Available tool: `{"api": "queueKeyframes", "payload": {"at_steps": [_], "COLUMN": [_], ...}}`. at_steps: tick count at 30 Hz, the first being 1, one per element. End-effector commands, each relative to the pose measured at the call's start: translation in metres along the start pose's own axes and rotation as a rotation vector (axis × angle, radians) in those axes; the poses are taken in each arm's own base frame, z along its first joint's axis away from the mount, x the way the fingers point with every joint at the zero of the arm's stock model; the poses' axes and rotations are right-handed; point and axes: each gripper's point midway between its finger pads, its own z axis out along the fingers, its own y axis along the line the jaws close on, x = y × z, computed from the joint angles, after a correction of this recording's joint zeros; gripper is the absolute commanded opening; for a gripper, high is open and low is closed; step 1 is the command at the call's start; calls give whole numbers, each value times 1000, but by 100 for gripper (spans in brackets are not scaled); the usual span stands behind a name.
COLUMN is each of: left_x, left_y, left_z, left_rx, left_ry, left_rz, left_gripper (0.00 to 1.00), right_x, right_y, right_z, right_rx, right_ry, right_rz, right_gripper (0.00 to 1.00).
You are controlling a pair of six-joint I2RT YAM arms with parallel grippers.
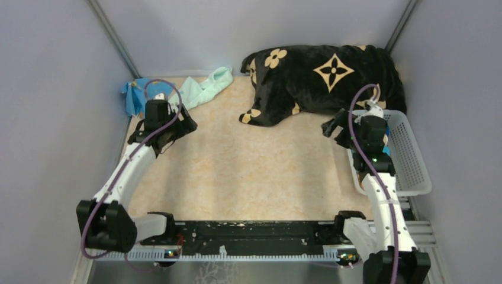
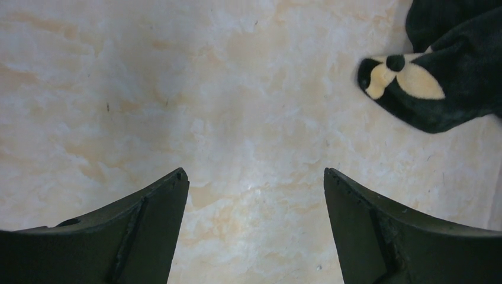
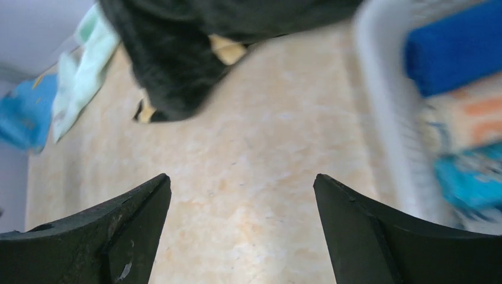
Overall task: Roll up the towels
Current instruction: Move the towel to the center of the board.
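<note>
The left gripper (image 2: 254, 177) is spread wide with nothing between its fingers, only the bare table (image 2: 177, 89) is below. The right gripper (image 3: 243, 183) is spread the same way and holds nothing. In the basket (image 1: 417, 165) at the right lie a blue roll (image 3: 456, 47) and an orange towel (image 3: 473, 115), blurred, so I judge part of the work is done. A mint towel (image 1: 204, 89) and a blue towel (image 1: 133, 97) lie crumpled at the far left, not yet rolled. They are just beyond the left gripper and well apart from the right one. The blanket (image 1: 325, 77) lies at the far right.
</note>
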Motion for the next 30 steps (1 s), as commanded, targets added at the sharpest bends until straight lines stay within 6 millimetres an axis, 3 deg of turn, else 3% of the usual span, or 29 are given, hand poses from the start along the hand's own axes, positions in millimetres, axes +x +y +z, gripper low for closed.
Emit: {"api": "queueKeyframes", "payload": {"at_steps": [1,8,14,17,20,23,25,28,30], "left_x": [-41,-74,-114,-125,-121,-98,-78,-47,-13], "left_y": [-13,21,29,34,40,44,45,40,37], "left_z": [31,138,217,251,278,293,289,270,249], "left_rx": [13,-115,-92,-66,-39,-25,-27,-9,-5], "left_ry": [-51,-18,-35,-37,0,93,158,244,333], "left_rz": [-117,-173,-73,-33,-20,-36,-86,-187,-279], "left_gripper": [90,90,84,83,81,79,79,78,77], "right_x": [-6,49,95,112,127,136,138,143,147], "right_y": [79,134,152,155,156,155,156,158,158], "right_z": [-2,-1,6,9,14,20,22,22,20], "right_rx": [-314,-539,-628,-657,-660,-657,-655,-659,-658], "right_ry": [-52,34,152,201,245,271,276,284,286], "right_rz": [-166,-334,-433,-448,-465,-468,-463,-469,-476], "right_gripper": [91,91,91,91,91,91,91,91,91]}}
